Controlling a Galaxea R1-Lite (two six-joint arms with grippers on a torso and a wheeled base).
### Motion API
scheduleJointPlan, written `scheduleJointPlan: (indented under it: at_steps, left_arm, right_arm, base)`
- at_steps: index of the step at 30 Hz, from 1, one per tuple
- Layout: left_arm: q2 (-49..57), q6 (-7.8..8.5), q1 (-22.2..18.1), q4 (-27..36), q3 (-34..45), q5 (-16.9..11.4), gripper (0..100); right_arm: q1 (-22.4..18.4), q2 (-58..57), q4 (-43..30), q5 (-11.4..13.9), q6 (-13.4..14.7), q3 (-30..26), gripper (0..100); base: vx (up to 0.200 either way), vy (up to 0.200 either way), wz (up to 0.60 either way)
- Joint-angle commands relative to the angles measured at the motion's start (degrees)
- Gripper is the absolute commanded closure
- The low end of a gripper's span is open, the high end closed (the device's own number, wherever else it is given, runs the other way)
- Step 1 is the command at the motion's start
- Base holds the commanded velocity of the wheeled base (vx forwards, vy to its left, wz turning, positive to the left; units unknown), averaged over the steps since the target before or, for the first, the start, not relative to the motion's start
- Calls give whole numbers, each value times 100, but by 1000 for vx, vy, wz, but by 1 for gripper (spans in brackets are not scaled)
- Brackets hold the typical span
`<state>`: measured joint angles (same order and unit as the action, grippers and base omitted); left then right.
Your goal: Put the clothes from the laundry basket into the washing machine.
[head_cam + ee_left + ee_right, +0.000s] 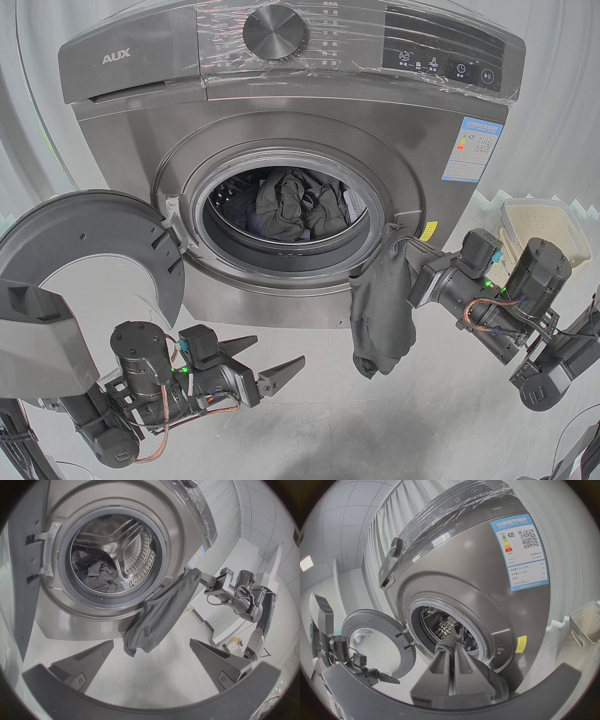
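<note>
A grey front-loading washing machine stands with its round door swung wide to the left. Dark clothes lie inside the drum. My right gripper is shut on a dark grey garment, which hangs down just right of the drum's rim. The same garment dangles in the left wrist view, and its bunched top sticks out between the right fingers. My left gripper is open and holds nothing, low over the floor in front of the open door.
A cream laundry basket lies beside the machine at the right; the basket looks empty from what I see. Pale curtains hang behind. Light floor spreads in front of the machine between both arms.
</note>
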<state>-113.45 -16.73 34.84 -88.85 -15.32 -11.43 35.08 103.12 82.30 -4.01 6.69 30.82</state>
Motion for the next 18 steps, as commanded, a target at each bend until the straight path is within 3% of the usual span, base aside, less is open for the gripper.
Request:
scheduleJointPlan:
  at_steps: [1, 8, 18]
  left_arm:
    - [-503, 3, 111, -1, -340, 10, 0]
    - [-1039, 214, 58, -1, -990, 27, 0]
    - [-1461, 231, 14, -1, -1693, 36, 0]
  right_arm:
    - [7, 15, 5, 6, -1, -6, 100]
    - [165, 24, 5, 6, -1, -32, 100]
    - [297, 24, 14, -12, 7, -32, 100]
  base:
    - [0, 0, 0]
    - [0, 0, 0]
    - [0, 0, 0]
